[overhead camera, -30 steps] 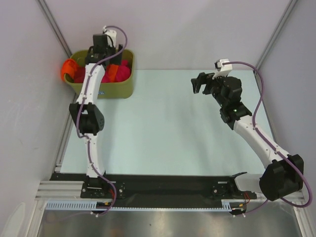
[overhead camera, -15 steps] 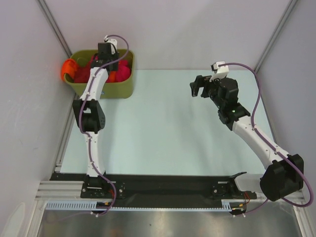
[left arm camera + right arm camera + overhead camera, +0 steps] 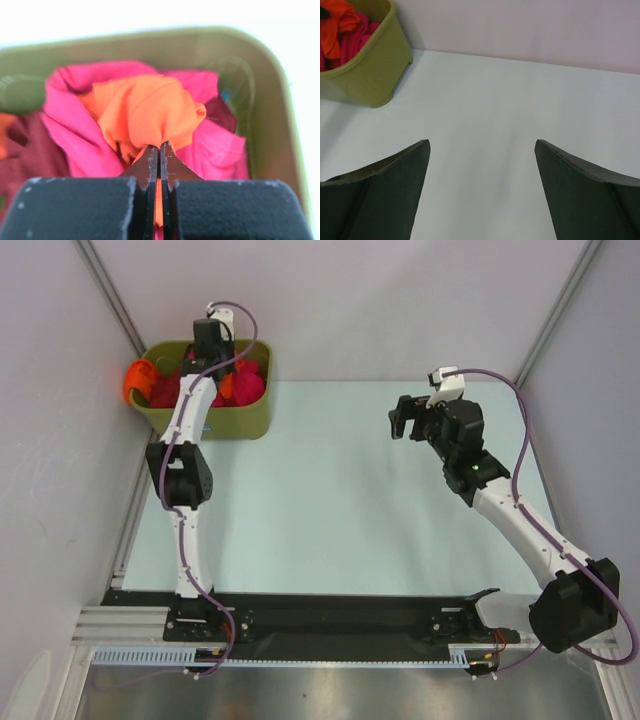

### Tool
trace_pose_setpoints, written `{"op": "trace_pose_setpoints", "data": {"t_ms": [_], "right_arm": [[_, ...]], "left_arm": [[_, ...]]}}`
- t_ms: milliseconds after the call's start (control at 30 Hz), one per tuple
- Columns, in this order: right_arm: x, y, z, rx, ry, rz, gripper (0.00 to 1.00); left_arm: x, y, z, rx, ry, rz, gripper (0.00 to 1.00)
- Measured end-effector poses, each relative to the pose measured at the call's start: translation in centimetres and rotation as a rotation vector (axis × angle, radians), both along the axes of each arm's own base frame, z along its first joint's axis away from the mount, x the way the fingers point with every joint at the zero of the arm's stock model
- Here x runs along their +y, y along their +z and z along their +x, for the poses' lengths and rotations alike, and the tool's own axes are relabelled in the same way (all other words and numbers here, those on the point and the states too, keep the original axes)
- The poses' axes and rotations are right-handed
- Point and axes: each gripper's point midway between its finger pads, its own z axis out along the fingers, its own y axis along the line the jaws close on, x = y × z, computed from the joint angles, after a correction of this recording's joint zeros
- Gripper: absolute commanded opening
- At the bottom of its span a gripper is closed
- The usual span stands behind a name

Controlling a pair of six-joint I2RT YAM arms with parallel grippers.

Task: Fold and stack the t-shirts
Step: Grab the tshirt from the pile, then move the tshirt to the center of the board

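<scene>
We found the left end effector [image 3: 159,152] pinched tight on a bunched fold of the orange t-shirt [image 3: 150,107], which sat just ahead of its tips, atop the magenta-pink t-shirts [image 3: 65,125] inside the olive bin [image 3: 150,45]. The right end effector [image 3: 481,145] hung spread wide above the table [image 3: 485,90], well apart from that bin.

Top external: high above near edge, looking down on whole table [image 3: 330,500]. Left wrist: very close, inside olive-green bin [image 3: 272,115]. Right wrist: low, facing across table toward same bin
</scene>
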Motion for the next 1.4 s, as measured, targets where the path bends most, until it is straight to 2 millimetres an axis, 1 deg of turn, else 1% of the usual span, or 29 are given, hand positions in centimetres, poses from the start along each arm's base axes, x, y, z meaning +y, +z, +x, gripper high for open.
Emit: {"op": "trace_pose_setpoints", "data": {"t_ms": [67, 100, 167, 233, 300, 333, 367, 400, 467, 500, 600, 633, 700, 800, 867, 900, 933, 1000, 1033, 1067, 1133, 1167, 1200, 1233, 1300, 1333, 1367, 1400], "right_arm": [[0.1, 0.0, -0.1, 0.000, 0.001, 0.000, 0.93], [0.2, 0.0, -0.1, 0.000, 0.003, 0.000, 0.93], [0.4, 0.0, -0.2, -0.001, 0.009, -0.001, 0.93], [0.7, 0.0, -0.3, -0.002, 0.016, -0.004, 0.93], [1.0, 0.1, -0.4, -0.004, 0.026, -0.008, 0.93], [1.1, 0.1, -0.5, -0.005, 0.030, -0.010, 0.93], [1.3, 0.1, -0.5, -0.005, 0.034, -0.011, 0.93], [1.4, 0.1, -0.6, -0.006, 0.037, -0.011, 0.93], [1.6, 0.1, -0.7, -0.007, 0.043, -0.013, 0.93], [1.7, 0.1, -0.7, -0.007, 0.045, -0.013, 0.93], [2.0, 0.2, -0.8, -0.012, 0.055, -0.011, 0.93], [2.1, 0.3, -0.8, -0.014, 0.058, -0.010, 0.93], [2.5, 0.6, -0.9, -0.019, 0.065, -0.008, 0.93], [3.1, 1.3, -1.1, -0.032, 0.080, -0.002, 0.93], [3.3, 2.2, -1.2, -0.049, 0.086, 0.008, 0.94], [3.5, 2.8, -1.2, -0.059, 0.088, 0.015, 0.95], [3.6, 3.3, -1.2, -0.068, 0.090, 0.020, 0.95], [3.7, 4.6, -1.2, -0.090, 0.094, 0.035, 0.95], [3.7, 5.2, -1.2, -0.099, 0.094, 0.044, 0.96], [3.7, 5.7, -1.2, -0.103, 0.091, 0.055, 0.95], [3.3, 6.6, -1.1, -0.097, 0.078, 0.087, 0.95], [2.8, 6.8, -0.9, -0.095, 0.065, 0.095, 0.94], [1.8, 7.0, -0.6, -0.084, 0.037, 0.122, 0.93], [0.7, 7.0, -0.4, -0.069, 0.006, 0.145, 0.92], [-2.1, 6.4, 0.0, -0.028, -0.074, 0.179, 0.91], [-3.7, 6.0, 0.2, -0.005, -0.124, 0.195, 0.91], [-5.4, 5.5, 0.2, 0.016, -0.174, 0.208, 0.91], [-6.7, 4.9, 0.0, 0.039, -0.215, 0.216, 0.91]], "left_arm": [[-0.1, 2.4, -0.1, -0.048, -0.009, -0.008, 0.00], [-0.1, 4.2, -0.3, -0.082, -0.012, -0.010, 0.00], [-0.1, 8.9, -0.3, -0.178, -0.019, -0.010, 0.00], [0.2, 15.1, -1.3, -0.302, -0.023, -0.001, 0.00], [0.5, 21.5, -3.2, -0.430, -0.029, 0.014, 0.00], [0.7, 25.1, -4.4, -0.510, -0.031, 0.022, 0.00], [0.8, 28.1, -5.4, -0.582, -0.031, 0.030, 0.00], [0.8, 31.8, -7.0, -0.673, -0.032, 0.039, 0.00], [0.8, 38.6, -10.6, -0.851, -0.032, 0.065, 0.00], [0.9, 41.5, -12.5, -0.933, -0.030, 0.083, 0.00], [1.0, 48.1, -17.6, -1.138, -0.011, 0.127, 0.00], [1.1, 49.9, -19.3, -1.199, -0.003, 0.135, 0.00], [1.1, 52.5, -22.1, -1.291, 0.004, 0.134, 0.00], [0.6, 54.2, -24.4, -1.344, -0.025, 0.122, 0.00], [-0.4, 54.5, -25.1, -1.349, -0.068, 0.101, 0.00], [-1.3, 54.7, -25.5, -1.350, -0.102, 0.085, 0.00], [-2.4, 54.5, -25.7, -1.336, -0.146, 0.069, 0.00], [-5.2, 53.8, -26.1, -1.285, -0.262, 0.019, 0.00], [-6.8, 53.3, -26.2, -1.254, -0.327, -0.005, 0.00], [-8.8, 52.4, -26.4, -1.209, -0.406, -0.037, 0.00], [-12.6, 49.9, -26.5, -1.093, -0.551, -0.098, 0.00], [-13.9, 48.8, -26.5, -1.043, -0.601, -0.117, 0.00], [-16.4, 46.8, -26.3, -0.968, -0.678, -0.143, 0.00], [-17.8, 45.1, -26.0, -0.908, -0.724, -0.156, 0.00], [-21.7, 40.1, -24.9, -0.748, -0.829, -0.191, 0.00], [-23.6, 37.1, -24.1, -0.659, -0.872, -0.203, 0.00], [-25.5, 33.6, -23.4, -0.562, -0.909, -0.211, 0.00], [-27.3, 29.7, -22.4, -0.463, -0.938, -0.212, 0.00]]}}
